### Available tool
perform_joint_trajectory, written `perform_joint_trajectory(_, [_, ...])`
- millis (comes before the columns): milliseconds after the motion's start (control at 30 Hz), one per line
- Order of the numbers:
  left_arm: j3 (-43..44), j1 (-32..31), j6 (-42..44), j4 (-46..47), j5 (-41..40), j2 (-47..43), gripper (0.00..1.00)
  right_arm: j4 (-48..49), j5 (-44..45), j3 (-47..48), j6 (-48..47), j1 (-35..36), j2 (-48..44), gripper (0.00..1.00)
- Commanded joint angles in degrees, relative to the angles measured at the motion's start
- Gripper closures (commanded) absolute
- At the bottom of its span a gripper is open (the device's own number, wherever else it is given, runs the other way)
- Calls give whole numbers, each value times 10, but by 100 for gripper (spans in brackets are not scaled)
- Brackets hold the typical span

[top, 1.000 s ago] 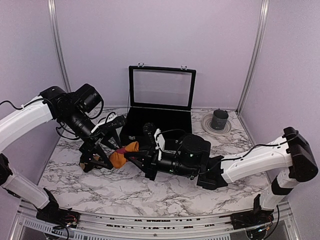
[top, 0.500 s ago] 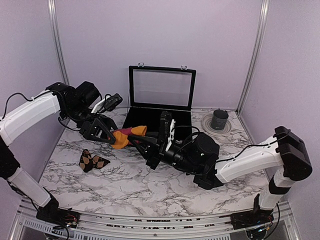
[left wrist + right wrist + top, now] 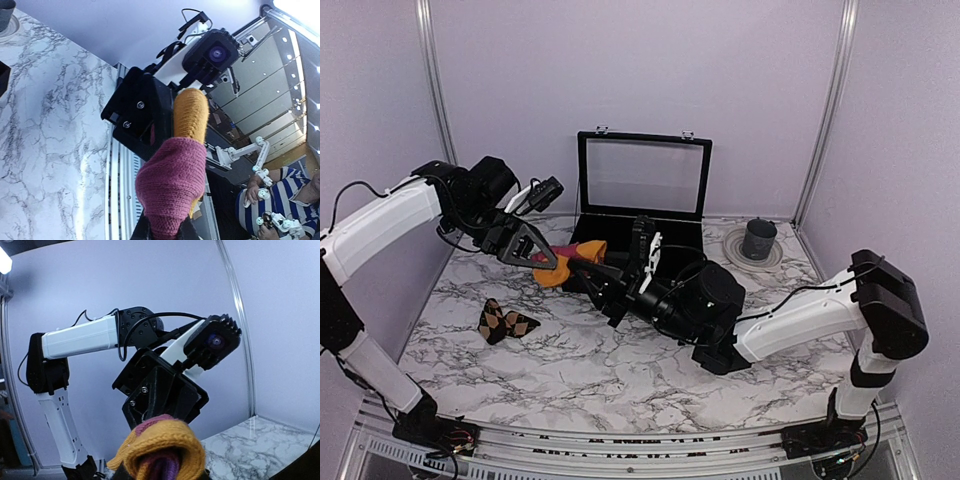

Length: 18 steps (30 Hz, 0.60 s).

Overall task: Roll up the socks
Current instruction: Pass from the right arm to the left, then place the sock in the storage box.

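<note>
Item 1: striped sock (image 3: pixel 570 262), held above desk (image 3: pixel 620 370), magenta end pinched in closed L claw (image 3: pixel 550 264); orange end at R claw (image 3: pixel 603 277), grip unclear; prob. tensioned for rolling. Item 2: argyle sock (image 3: pixel 503 322), on desk, apart.

LAYOUT | upper sock (image 3: pixel 562 272): above table (image 3: pixel 570 375), between left gripper (image 3: pixel 551 262) and right gripper (image 3: pixel 604 276), before case (image 3: pixel 643 175) | lower sock (image 3: pixel 505 322): on table, front-left | cup (image 3: pixel 758 238): on plate (image 3: pixel 731 248), rear-right

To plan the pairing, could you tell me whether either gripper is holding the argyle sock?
No, the argyle sock lies alone on the marble table.
</note>
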Motion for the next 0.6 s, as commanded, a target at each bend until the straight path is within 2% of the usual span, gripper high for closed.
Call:
perform_joint_trajectory(0, [18,22,-95,114,-147,25,100,-54,51,10,-1,-9,-5,57])
perform_joint_trajectory(33, [27,30,-109,136,-202,30,100,-67,74,-1,-1,-12,-16,49])
perform_joint_trajectory(67, [38,33,-108,155,-283,39,100,-77,94,-13,-1,-15,-28,46])
perform_joint_trajectory(133, [66,35,-96,190,-406,65,100,-102,144,-41,2,-22,-57,45])
perform_joint_trajectory(200, [106,40,-92,218,-479,104,100,-136,185,-68,6,-28,-95,44])
perform_joint_trajectory(333, [233,41,-86,219,-559,220,100,-222,235,-106,16,-30,-155,45])
perform_joint_trajectory(567, [421,40,-63,207,-643,405,100,-324,310,-180,69,-33,-244,50])
